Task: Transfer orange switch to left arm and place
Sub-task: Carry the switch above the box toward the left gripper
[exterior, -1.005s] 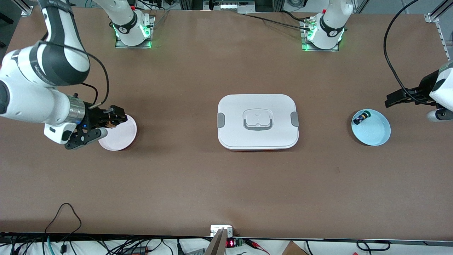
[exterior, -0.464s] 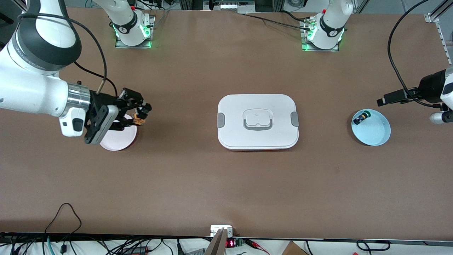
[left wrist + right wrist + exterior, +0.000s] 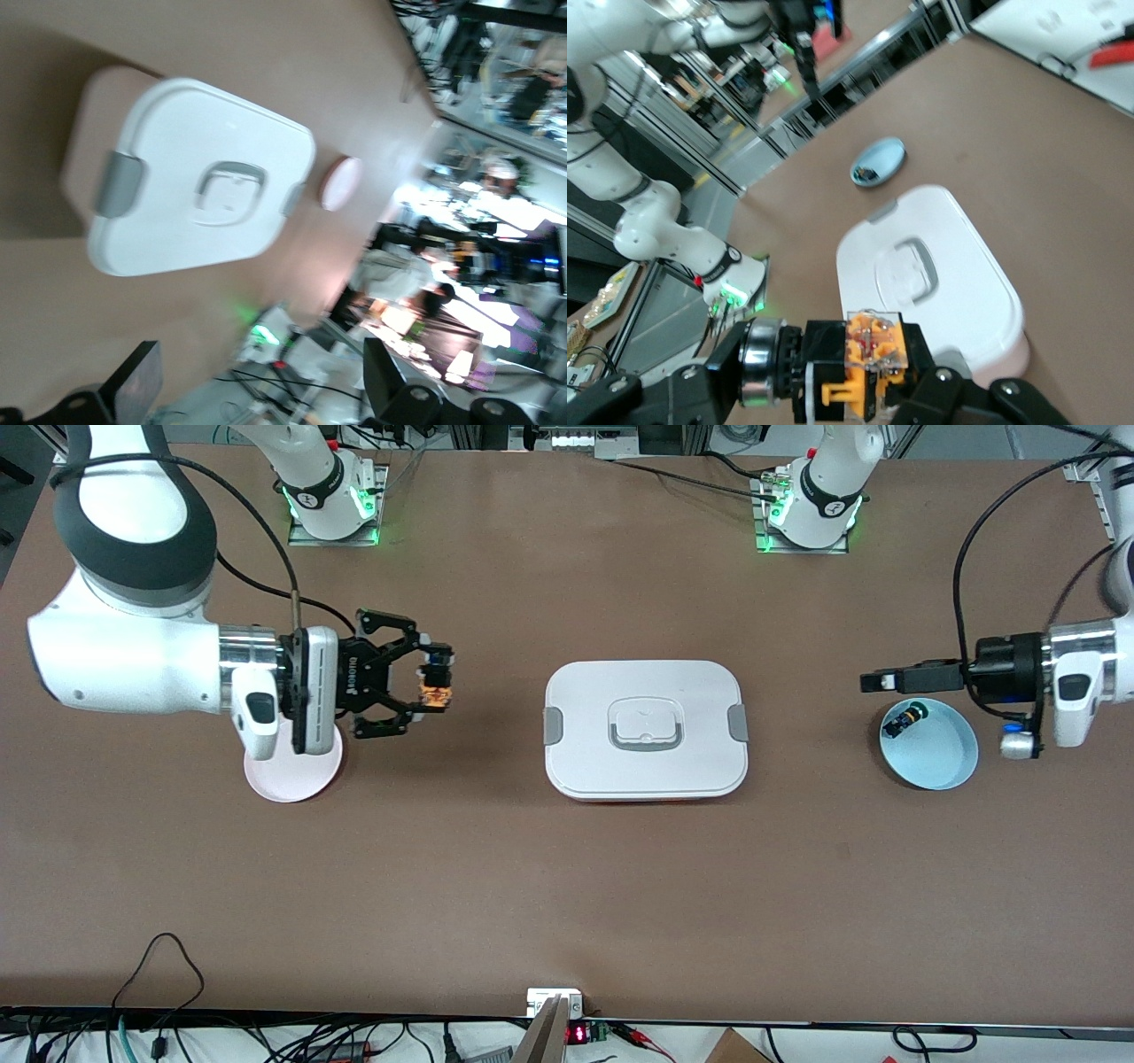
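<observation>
The orange switch [image 3: 436,688] is gripped in my right gripper [image 3: 434,691], which is up over the table between the pink plate [image 3: 292,775] and the box [image 3: 645,728]. The right wrist view shows the fingers shut on the switch [image 3: 868,363], with the box [image 3: 939,274] lying past it. My left gripper [image 3: 873,682] hovers over the edge of the blue plate [image 3: 939,757] that faces the box. It is open and empty, its fingers [image 3: 133,390] wide apart in the left wrist view, where the box [image 3: 195,186] also shows.
The blue plate holds a small black-and-blue switch with a green cap [image 3: 905,717]. The pink plate [image 3: 341,181] shows in the left wrist view and the blue plate [image 3: 877,162] in the right wrist view. Both arm bases stand along the table edge farthest from the front camera.
My right gripper has lifted the orange switch off the pink plate, turned and moved toward the box. My left gripper has moved in toward the box, over the blue plate's edge.
</observation>
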Available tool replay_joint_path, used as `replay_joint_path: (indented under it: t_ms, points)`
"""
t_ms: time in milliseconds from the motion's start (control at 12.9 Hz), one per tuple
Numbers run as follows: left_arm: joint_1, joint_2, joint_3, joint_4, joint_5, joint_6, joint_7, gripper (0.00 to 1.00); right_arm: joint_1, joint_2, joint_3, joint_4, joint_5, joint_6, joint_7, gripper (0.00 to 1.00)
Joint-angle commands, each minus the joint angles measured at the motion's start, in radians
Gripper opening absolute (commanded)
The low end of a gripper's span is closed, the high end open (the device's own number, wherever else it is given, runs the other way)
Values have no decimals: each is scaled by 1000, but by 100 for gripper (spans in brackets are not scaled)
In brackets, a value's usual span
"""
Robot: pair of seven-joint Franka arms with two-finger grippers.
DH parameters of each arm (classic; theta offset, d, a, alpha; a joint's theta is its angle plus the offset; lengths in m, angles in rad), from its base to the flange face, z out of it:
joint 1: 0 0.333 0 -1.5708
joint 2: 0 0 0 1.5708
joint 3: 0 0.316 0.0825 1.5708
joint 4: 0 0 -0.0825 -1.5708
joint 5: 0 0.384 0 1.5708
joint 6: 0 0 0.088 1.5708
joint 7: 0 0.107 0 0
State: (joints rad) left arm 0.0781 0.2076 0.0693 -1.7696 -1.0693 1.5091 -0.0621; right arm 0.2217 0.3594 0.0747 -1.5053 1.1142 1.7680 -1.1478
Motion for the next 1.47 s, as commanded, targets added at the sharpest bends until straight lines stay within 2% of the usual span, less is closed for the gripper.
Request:
replay_joint_path:
  t_ms: [0, 155, 309, 541, 696, 928, 1160, 1314, 1392]
  points:
    - [-30, 6, -20, -89, -280, 20, 19, 100, 59, 29, -3, -3, 155, 77, -185, 1]
    - [-47, 6, -104, -102, -371, 135, 15, 100, 88, 52, -3, -3, 289, 87, -254, 1]
    - [-50, 3, -210, -131, -499, 259, 19, 100, 116, 58, -3, 0, 329, 131, -338, 1]
    - [-57, 3, -353, -137, -605, 452, 18, 100, 159, 81, -3, 1, 427, 157, -415, 1]
    - [-63, 4, -437, -137, -710, 567, 22, 100, 180, 95, -3, 1, 450, 186, -428, 1]
    - [-72, 9, -514, -134, -845, 670, 82, 100, 209, 95, -3, 4, 452, 215, -426, 0]
    - [-80, 12, -589, -131, -853, 779, 126, 100, 235, 102, -3, 1, 503, 226, -428, 1]
    - [-89, 18, -606, -131, -860, 804, 143, 100, 238, 102, -3, 1, 504, 240, -428, 1]
    - [-89, 18, -606, -131, -860, 804, 143, 97, 240, 101, -3, 1, 504, 240, -428, 1]
